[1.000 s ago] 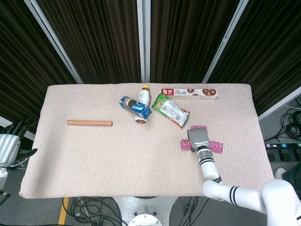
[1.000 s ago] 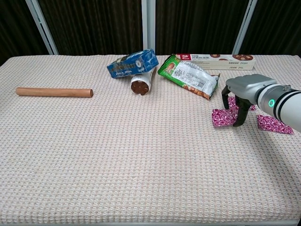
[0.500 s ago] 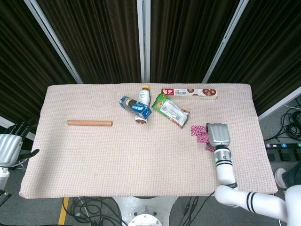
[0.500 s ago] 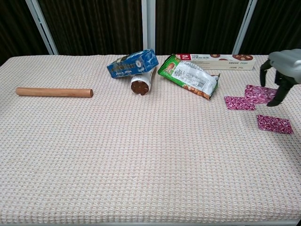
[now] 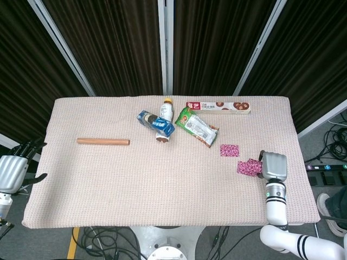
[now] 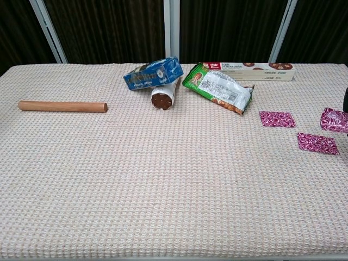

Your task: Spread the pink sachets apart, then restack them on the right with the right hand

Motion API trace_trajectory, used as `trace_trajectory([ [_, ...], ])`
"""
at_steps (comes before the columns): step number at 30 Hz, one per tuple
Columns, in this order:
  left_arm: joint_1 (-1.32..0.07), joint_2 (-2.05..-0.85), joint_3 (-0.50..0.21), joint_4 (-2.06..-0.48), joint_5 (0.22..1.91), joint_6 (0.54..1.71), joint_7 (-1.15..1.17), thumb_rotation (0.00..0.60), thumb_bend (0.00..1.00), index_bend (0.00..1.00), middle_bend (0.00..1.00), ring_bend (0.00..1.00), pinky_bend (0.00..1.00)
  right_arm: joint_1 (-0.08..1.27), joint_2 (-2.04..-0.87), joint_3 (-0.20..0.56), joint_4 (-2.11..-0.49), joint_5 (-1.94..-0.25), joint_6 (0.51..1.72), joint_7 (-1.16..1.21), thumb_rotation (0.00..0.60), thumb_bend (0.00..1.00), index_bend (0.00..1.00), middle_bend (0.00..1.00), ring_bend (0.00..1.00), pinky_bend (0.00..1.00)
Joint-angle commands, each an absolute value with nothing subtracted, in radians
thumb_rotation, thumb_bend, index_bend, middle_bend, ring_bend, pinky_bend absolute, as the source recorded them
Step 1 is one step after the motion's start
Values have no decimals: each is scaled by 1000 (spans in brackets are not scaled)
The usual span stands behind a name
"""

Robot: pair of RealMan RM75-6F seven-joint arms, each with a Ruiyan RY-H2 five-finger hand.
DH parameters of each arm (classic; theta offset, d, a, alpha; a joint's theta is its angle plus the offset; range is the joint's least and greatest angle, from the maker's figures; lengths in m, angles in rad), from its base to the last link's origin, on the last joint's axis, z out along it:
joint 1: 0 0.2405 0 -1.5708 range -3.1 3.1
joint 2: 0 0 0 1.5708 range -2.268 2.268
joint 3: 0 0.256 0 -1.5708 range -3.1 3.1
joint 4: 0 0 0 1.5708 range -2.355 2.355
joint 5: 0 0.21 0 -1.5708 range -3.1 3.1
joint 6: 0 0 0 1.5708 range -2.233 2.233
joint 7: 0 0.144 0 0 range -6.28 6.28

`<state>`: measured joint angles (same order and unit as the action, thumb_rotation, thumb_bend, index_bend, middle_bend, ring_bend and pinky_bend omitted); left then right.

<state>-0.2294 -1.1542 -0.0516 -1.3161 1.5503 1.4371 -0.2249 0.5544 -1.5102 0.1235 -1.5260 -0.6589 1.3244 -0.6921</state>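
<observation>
The left hand hangs off the bench's left edge, holding nothing, its dark fingers apart. On the bench lie one brown rod far left of the green snack bag, one blue packet propped on one bottle just left of that bag, and one long biscuit box behind it. Right of the bag are three pink sachets, flat, glossy and patterned magenta. The first sachet lies nearest the bag; the second sachet lies further right and nearer the front edge; the third sachet sits furthest right, lifted off the cloth at the right hand, which grips it. The three sachets are apart, none overlapping in the chest view.
</observation>
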Motion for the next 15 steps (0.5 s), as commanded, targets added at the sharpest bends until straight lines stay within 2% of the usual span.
trace_trajectory([
  [1, -229, -1154, -51, -1317, 1551, 1437, -224, 600, 94, 250, 220, 187, 290, 548, -1520, 132, -1511, -647, 1309, -690, 600, 3, 502, 1000, 1000, 960],
  [15, -228, -1153, -49, -1316, 1548, 1436, -222, 600, 94, 250, 220, 187, 290, 572, -1581, 168, -1425, -602, 1244, -761, 600, 4, 501, 1000, 1000, 961],
])
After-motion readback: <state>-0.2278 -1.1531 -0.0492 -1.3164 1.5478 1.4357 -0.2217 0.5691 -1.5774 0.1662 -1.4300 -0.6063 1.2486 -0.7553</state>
